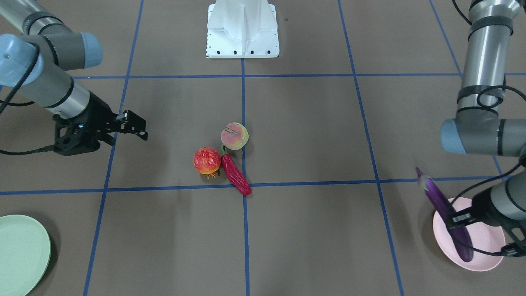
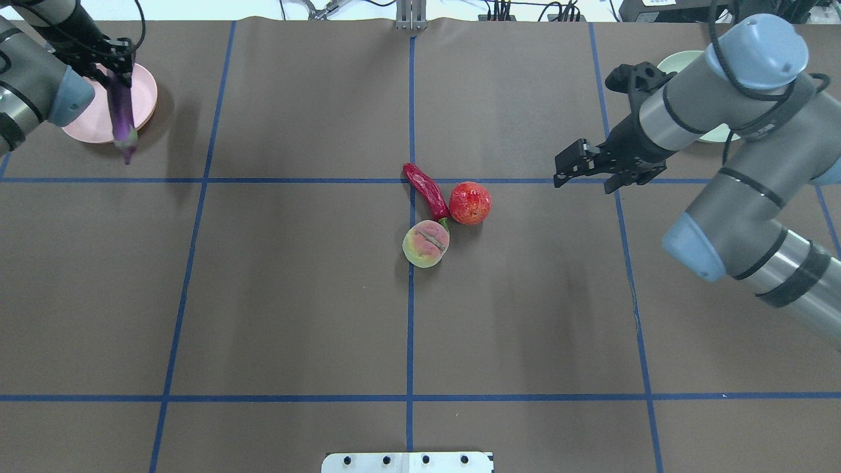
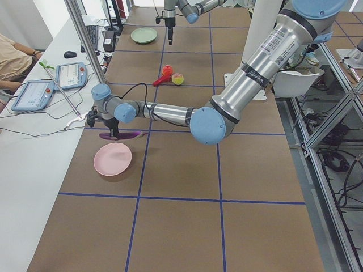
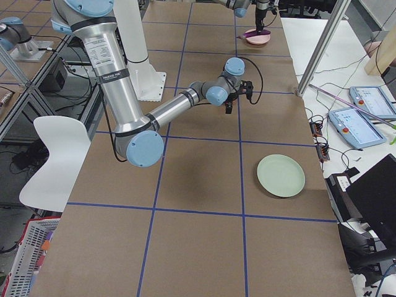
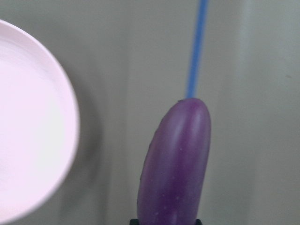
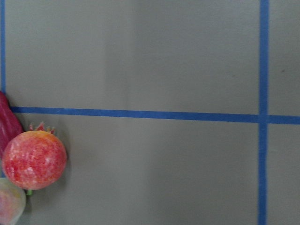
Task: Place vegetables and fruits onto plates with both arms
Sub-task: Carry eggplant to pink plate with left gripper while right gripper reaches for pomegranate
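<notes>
My left gripper (image 1: 457,220) is shut on the purple eggplant (image 1: 437,201) and holds it in the air by the pale pink plate (image 1: 487,240). In the left wrist view the eggplant (image 5: 178,164) hangs over bare table with the plate's rim (image 5: 70,122) beside it. My right gripper (image 2: 566,169) is open and empty, to the right of the middle cluster. The peach (image 2: 426,244), the pomegranate (image 2: 470,203) and the red chili pepper (image 2: 427,190) lie touching at the table's centre. The mint green plate (image 2: 677,60) sits at the far right, partly hidden by my right arm.
The robot's white base (image 1: 242,33) stands at the table's near edge. Blue tape lines cross the brown table. The green plate (image 4: 281,176) has nothing on it. Tablets and cables lie on a white side bench (image 3: 34,90) beyond the pink plate.
</notes>
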`<state>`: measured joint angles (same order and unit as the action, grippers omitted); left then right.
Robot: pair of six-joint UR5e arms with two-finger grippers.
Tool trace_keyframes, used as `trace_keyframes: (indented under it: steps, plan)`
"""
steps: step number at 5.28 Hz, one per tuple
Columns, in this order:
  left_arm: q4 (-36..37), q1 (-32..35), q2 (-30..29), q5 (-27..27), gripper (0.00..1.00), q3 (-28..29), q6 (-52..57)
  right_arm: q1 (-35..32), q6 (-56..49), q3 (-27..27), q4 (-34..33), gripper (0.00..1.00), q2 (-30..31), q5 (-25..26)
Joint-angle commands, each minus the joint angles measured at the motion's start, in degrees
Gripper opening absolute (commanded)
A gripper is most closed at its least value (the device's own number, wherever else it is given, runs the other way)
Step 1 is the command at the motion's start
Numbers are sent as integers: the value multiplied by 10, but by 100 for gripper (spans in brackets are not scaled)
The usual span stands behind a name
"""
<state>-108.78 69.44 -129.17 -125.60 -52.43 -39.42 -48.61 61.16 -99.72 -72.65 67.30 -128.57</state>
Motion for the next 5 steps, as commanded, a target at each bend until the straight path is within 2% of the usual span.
trace_keyframes:
  steps: [1, 2, 3, 4, 5]
  plan:
    - [1, 16, -15, 36, 1, 67, 24, 51, 83, 34, -2, 100, -77, 66]
    - [-23, 16, -15, 36, 72, 71, 25, 60, 128, 63, 0, 100, -102, 71]
    - [-28, 16, -18, 35, 100, 72, 24, 73, 166, 78, 1, 100, -111, 95]
    - [-29, 16, -20, 35, 100, 70, 24, 89, 217, 93, 0, 100, -125, 155]
    - [-29, 16, -20, 35, 100, 66, 24, 108, 232, 94, 1, 100, -125, 175]
